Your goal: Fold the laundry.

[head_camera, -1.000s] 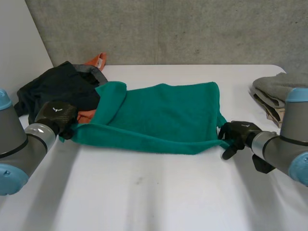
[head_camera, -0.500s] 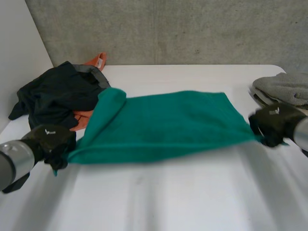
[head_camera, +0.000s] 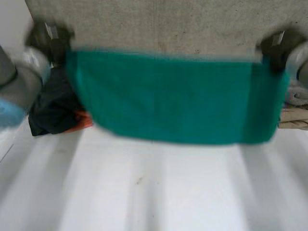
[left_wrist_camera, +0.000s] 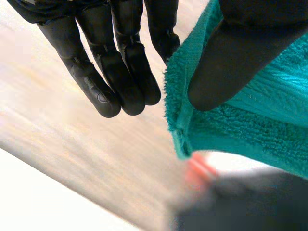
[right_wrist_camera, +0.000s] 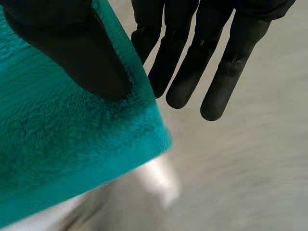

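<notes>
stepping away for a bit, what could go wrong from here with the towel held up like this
The left hand and right hand pinch the green towel right at its top corners; either could slip and the towel drop. It hangs close to the dark clothes, so laying it down might snag them.

teal towel — black hands, white table

The green towel is made of soft, fluffy cloth w/ tiny loops, matt. The left hand & right hand are seen as black, smooth, a bit shiny, prob. plastic. The table, lower frame, is seen as white & smooth. The wall, top, is seen as grey & rough. The dark clothes, mid left, are made of matt cloth.
</notes>
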### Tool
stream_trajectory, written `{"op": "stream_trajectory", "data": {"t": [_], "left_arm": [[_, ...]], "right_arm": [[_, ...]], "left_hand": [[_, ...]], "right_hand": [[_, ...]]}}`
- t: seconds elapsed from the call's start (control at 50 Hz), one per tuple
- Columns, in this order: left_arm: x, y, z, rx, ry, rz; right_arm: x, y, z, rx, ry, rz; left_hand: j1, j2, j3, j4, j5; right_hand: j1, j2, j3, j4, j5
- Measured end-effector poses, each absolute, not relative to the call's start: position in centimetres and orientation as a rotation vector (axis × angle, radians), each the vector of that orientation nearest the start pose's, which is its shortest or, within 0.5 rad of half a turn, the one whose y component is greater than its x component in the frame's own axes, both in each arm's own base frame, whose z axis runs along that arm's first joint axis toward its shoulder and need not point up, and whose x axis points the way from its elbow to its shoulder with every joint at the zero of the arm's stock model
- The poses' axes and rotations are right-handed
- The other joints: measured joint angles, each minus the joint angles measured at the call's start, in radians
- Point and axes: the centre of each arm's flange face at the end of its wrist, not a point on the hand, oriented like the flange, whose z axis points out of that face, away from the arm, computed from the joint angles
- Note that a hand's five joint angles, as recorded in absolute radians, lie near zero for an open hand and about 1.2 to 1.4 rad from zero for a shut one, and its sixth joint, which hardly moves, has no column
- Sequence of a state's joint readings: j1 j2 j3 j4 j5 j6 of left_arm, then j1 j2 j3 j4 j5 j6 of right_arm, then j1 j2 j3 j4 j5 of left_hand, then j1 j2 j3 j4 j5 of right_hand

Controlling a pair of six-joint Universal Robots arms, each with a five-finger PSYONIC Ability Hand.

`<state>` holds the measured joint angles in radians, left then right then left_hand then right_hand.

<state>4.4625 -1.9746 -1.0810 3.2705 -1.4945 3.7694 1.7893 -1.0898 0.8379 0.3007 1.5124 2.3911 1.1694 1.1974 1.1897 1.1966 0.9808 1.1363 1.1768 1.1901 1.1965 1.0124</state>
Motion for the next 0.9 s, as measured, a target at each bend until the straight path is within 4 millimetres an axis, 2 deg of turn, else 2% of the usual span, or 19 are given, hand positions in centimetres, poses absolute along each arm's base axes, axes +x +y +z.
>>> {"op": "stream_trajectory", "data": {"t": [0.02, 0.06, 0.12, 0.14, 0.18, 0.26, 0.38, 0.42, 0.44, 0.46, 0.5, 0.58, 0.64, 0.66, 0.72, 0.76, 0.8, 0.88, 0.9], "left_arm": [[-23.9, -37.7, 35.6, 0.77, 1.485, -2.375], [-23.9, -38.4, 39.1, 0.653, 1.294, -2.544], [-23.8, -38.6, 41.3, 0.574, 1.167, -2.652], [-23.5, -38.8, 43.1, 0.502, 1.069, -2.741], [-23.1, -39.0, 43.8, 0.449, 1.029, -2.795], [-22.2, -39.6, 43.2, 0.393, 1.074, -2.813], [-21.0, -40.8, 38.9, 0.387, 1.283, -2.733], [-20.9, -41.0, 36.6, 0.417, 1.367, -2.694], [-20.9, -41.0, 35.9, 0.429, 1.395, -2.682], [-20.9, -41.0, 34.5, 0.455, 1.443, -2.662], [-21.1, -40.9, 32.5, 0.494, 1.512, -2.632], [-21.4, -39.8, 26.8, 0.606, 1.718, -2.53], [-21.4, -38.0, 22.2, 0.677, 1.902, -2.409], [-21.4, -37.6, 21.4, 0.685, 1.934, -2.381], [-20.9, -34.9, 18.2, 0.715, 2.093, -2.213], [-20.5, -33.2, 17.1, 0.736, 2.164, -2.111], [-20.0, -30.4, 16.2, 0.786, 2.251, -1.954], [-19.3, -25.8, 15.9, 0.918, 2.359, -1.693], [-19.0, -24.2, 16.0, 0.979, 2.387, -1.598]], "right_arm": [[22.3, -37.5, 35.3, -1.106, 2.095, -2.518], [22.4, -38.2, 38.5, -0.916, 1.895, -2.722], [22.4, -38.3, 40.5, -0.802, 1.746, -2.84], [22.3, -38.3, 42.0, -0.728, 1.628, -2.918], [22.3, -38.1, 43.3, -0.667, 1.494, -2.993], [22.5, -38.0, 42.9, -0.69, 1.463, -2.994], [23.2, -38.0, 39.1, -0.817, 1.613, -2.849], [23.6, -38.0, 36.6, -0.88, 1.712, -2.748], [23.6, -38.0, 36.2, -0.892, 1.732, -2.727], [23.8, -38.0, 34.4, -0.934, 1.803, -2.649], [23.9, -37.9, 32.5, -0.975, 1.872, -2.571], [23.9, -37.3, 27.3, -1.085, 2.063, -2.345], [23.3, -36.5, 23.4, -1.169, 2.21, -2.164], [23.2, -36.5, 23.0, -1.177, 2.222, -2.148], [22.0, -35.2, 20.2, -1.263, 2.355, -1.973], [21.3, -34.4, 19.3, -1.315, 2.416, -1.887], [20.1, -33.2, 18.9, -1.4, 2.487, -1.775], [18.0, -30.5, 19.2, -1.59, 2.583, -1.548], [17.4, -29.5, 19.4, -1.654, 2.604, -1.463]], "left_hand": [[0.0, 0.0, 0.0, 0.0, 0.0], [0.0, 0.0, 0.0, 0.0, 0.0], [0.0, 0.0, 0.0, 0.0, 0.0], [0.0, 0.0, 0.0, 0.0, 0.0], [0.0, 0.0, 0.0, 0.0, 0.0], [0.0, 0.001, 0.0, 0.0, 0.0], [0.0, 0.001, 0.001, 0.0, 0.0], [0.0, 0.001, 0.001, 0.0, 0.0], [0.0, 0.001, 0.001, 0.0, 0.0], [0.0, 0.001, 0.001, 0.0, 0.0], [0.0, 0.001, 0.001, 0.0, 0.0], [0.0, 0.002, 0.001, 0.0, 0.004], [0.0, 0.002, 0.001, 0.0, 0.006], [0.0, 0.002, 0.001, 0.0, 0.006], [0.0, 0.002, 0.001, 0.0, 0.006], [0.0, 0.002, 0.001, 0.0, 0.006], [0.0, 0.002, 0.001, 0.0, 0.006], [0.0, 0.002, 0.001, 0.0, 0.006], [0.0, 0.002, 0.001, 0.0, 0.006]], "right_hand": [[0.0, 0.0, 0.0, 0.0, 0.0], [0.0, 0.0, 0.0, 0.0, 0.0], [0.0, 0.0, 0.0, 0.0, 0.0], [0.0, 0.0, 0.0, 0.0, 0.0], [0.0, 0.0, 0.0, 0.0, 0.001], [0.0, 0.0, 0.002, 0.0, 0.002], [0.0, 0.0, 0.004, 0.002, 0.002], [0.0, 0.0, 0.004, 0.003, 0.002], [0.0, 0.0, 0.004, 0.003, 0.002], [0.0, 0.0, 0.004, 0.004, 0.002], [0.0, 0.0, 0.004, 0.004, 0.002], [0.0, 0.0, 0.004, 0.004, 0.004], [0.0, 0.0, 0.004, 0.004, 0.004], [0.0, 0.0, 0.004, 0.004, 0.004], [0.0, 0.0, 0.004, 0.004, 0.004], [0.0, 0.0, 0.004, 0.004, 0.004], [0.0, 0.0, 0.004, 0.004, 0.004], [0.0, 0.0, 0.004, 0.004, 0.004], [0.0, 0.0, 0.004, 0.004, 0.004]]}}
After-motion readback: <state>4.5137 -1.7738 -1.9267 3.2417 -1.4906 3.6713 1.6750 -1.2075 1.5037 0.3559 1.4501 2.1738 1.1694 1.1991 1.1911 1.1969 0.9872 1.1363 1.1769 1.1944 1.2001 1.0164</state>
